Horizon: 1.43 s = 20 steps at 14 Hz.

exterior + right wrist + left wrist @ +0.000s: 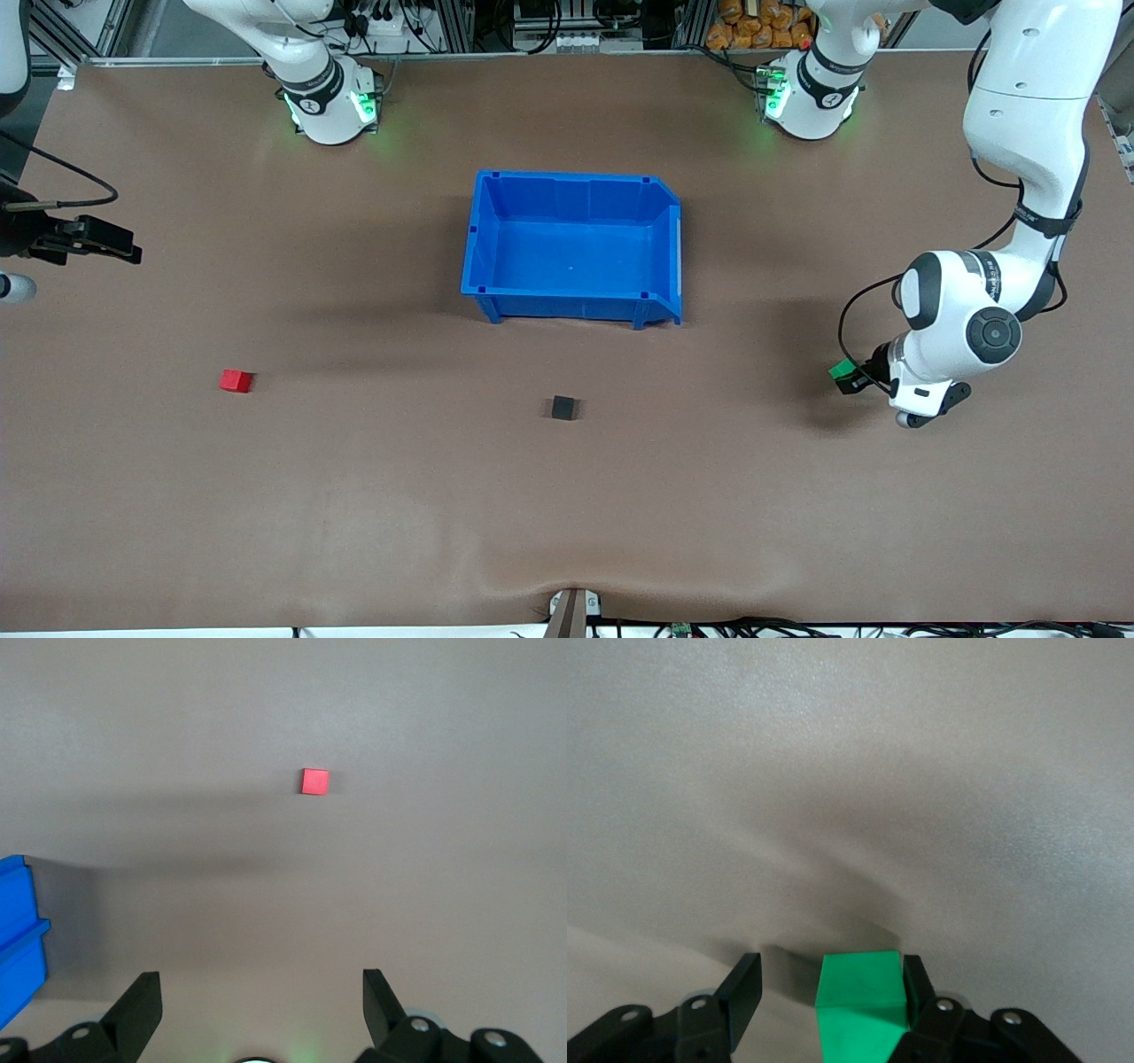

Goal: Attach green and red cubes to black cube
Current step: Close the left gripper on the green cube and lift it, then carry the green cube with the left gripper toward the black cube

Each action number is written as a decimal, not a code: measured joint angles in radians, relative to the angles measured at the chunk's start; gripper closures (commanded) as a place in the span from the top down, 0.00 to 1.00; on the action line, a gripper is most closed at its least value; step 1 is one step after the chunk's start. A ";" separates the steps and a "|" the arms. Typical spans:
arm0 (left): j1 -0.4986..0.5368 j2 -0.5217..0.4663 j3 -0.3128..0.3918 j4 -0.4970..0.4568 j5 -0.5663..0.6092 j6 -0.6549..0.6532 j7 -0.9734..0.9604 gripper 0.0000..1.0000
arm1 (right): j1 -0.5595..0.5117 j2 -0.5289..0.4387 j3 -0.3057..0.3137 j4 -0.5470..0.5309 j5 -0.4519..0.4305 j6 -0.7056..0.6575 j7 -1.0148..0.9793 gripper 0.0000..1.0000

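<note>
Three cubes are counted, one of each colour, plus one bin and two grippers. Nearest the front camera sits the black cube (pixel 563 408), alone on the bench (pixel 354 514) about midway along it. Slightly farther from the camera, toward the right arm's end of the bench, lies the red cube (pixel 236 380), well apart from the black one; it also shows small and whole in the right wrist view (pixel 314 781). At roughly the same depth, toward the left arm's end, the green cube (pixel 842 369) sits between the fingers of the left gripper (pixel 852 379), low at the bench. In the left wrist view the green cube (pixel 861 1003) touches one finger (pixel 920 985), while a gap stays beside the other, so the fingers are not yet clenched on it; the cube's lower part is cut off there. Farther still, mid-bench, stands one blue bin (pixel 574 306). The right gripper (pixel 97 241) waits over the bench edge at the right arm's end, fingers spread wide on nothing (pixel 257 1001); its arm is mostly cut off.
</note>
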 measured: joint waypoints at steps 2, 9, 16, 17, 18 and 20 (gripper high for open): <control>-0.001 0.002 -0.001 0.000 0.000 0.000 0.000 0.51 | 0.000 0.011 0.000 -0.001 0.000 0.012 0.000 1.00; -0.002 0.004 -0.002 0.002 0.000 0.000 0.000 0.00 | -0.003 0.032 0.000 -0.012 0.000 0.036 0.000 1.00; -0.018 0.003 -0.060 0.075 -0.007 -0.001 -0.165 0.00 | -0.006 0.035 0.000 -0.058 0.000 0.095 0.000 1.00; -0.024 0.003 -0.081 0.092 -0.007 -0.005 -0.205 0.00 | -0.006 0.036 0.000 -0.061 0.000 0.101 0.000 1.00; -0.029 0.003 -0.099 0.107 -0.007 -0.007 -0.247 0.00 | -0.006 0.036 0.000 -0.067 0.000 0.111 0.000 1.00; -0.038 0.005 -0.124 0.131 -0.007 -0.010 -0.314 0.00 | -0.007 0.037 0.000 -0.087 0.000 0.138 0.000 1.00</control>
